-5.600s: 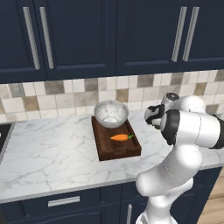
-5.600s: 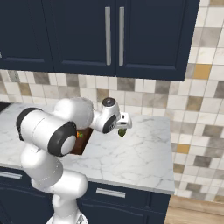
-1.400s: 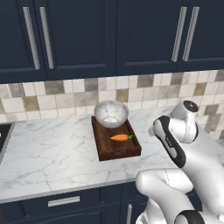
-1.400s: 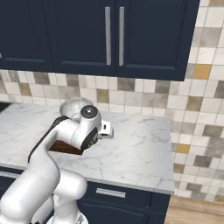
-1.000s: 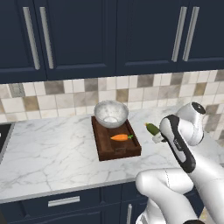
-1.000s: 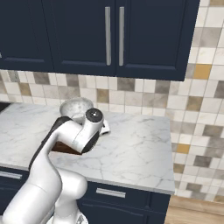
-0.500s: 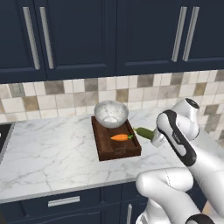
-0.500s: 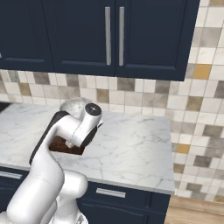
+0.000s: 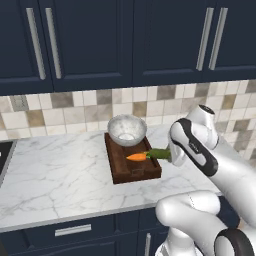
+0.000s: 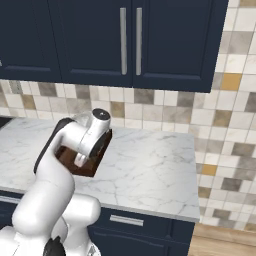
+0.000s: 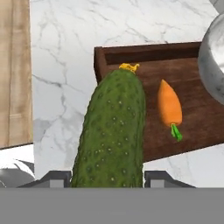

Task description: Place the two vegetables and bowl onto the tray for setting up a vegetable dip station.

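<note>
Over the tray's (image 11: 131,57) near edge the gripper (image 11: 107,177) hangs clamped on the cucumber (image 11: 113,131), carrot (image 11: 169,106) at its three o'clock, bowl (image 9: 127,129) beyond, so it should lower onto bare wood beside the carrot before letting go.

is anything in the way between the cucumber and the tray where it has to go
Nothing visible blocks it. The gripper holds the cucumber above the tray's near edge. The carrot and bowl already sit on the tray, but bare wood is free beside the carrot.
</note>
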